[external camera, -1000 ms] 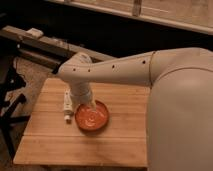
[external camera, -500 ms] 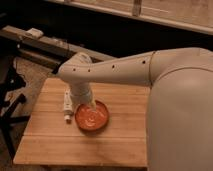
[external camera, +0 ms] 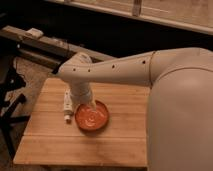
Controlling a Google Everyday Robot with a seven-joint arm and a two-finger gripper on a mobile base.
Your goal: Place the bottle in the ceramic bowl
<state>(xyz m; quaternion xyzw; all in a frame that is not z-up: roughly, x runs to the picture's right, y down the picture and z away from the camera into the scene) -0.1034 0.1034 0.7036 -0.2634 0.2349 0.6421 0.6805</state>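
Bottle (external camera: pixel 67 104) lies flat on table (external camera: pixel 115 145), just beside ceramic bowl (external camera: pixel 106 119), outside it. Gripper (external camera: pixel 85 106) hangs over bowl's rim nearest bottle; whether open or closed, you cannot tell. Expect bottle light, stiff, slick, prone to roll: grip mid-body, not neck.

Arm (external camera: pixel 117 70): smooth off-white shell, warm-tinted in this light. A broad rounded segment bulks at the right; from it a long link tapers to a domed joint cap. Small dark round dots run in a row along the link and onto the cap. The wrist section is short, thick and equally pale. End effector (external camera: pixel 86 106): at the wrist's lower end, over the ceramic bowl's (external camera: pixel 100 126) left rim, largely hidden.
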